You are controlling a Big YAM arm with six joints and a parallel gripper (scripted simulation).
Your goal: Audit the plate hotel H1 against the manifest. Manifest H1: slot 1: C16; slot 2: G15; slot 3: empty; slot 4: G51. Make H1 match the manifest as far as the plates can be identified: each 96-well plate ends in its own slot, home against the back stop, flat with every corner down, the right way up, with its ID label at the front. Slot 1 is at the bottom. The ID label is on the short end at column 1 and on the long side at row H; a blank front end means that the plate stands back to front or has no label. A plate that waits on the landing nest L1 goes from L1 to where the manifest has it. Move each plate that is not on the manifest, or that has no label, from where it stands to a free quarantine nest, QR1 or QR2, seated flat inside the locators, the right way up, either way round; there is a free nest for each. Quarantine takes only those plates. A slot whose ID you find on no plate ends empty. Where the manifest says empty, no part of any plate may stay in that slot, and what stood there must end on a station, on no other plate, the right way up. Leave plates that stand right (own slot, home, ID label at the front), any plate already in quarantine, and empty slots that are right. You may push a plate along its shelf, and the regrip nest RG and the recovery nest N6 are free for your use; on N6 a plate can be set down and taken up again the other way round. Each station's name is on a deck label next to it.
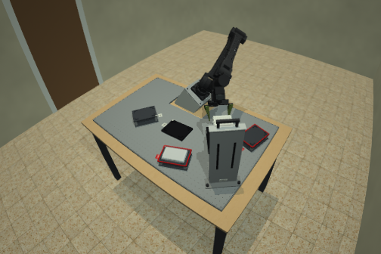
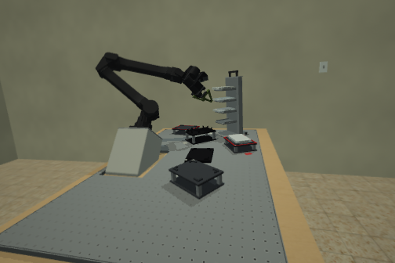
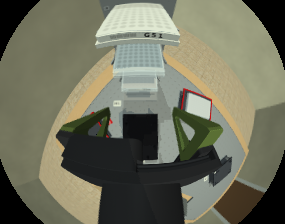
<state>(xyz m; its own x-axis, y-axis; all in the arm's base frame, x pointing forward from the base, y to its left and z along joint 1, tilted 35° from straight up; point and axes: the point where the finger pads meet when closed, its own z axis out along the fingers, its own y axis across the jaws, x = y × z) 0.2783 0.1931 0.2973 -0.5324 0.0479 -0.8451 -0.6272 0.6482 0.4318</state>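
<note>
The plate hotel H1 (image 1: 224, 153) is a grey tower with a handle on top, standing near the table's right front. In the exterior view (image 2: 233, 104) its four shelves show, each with something pale on it. In the wrist view the top plate (image 3: 134, 26) is white, and its front label starts with G5; the last character is unclear. A bluish plate (image 3: 141, 59) sits on the shelf below, and the lower shelves are too small to read. My gripper (image 2: 204, 97) is open and empty. It hangs in front of the hotel at the height of the upper shelves, apart from it.
A red-framed nest (image 1: 175, 155) holds a white plate. A second red-framed nest (image 1: 255, 134) is dark inside. A black raised nest (image 1: 144, 115) and a flat black pad (image 1: 177, 130) lie to the left. Another black nest (image 2: 200, 133) stands below my gripper. The grey arm base (image 2: 131, 151) is nearby.
</note>
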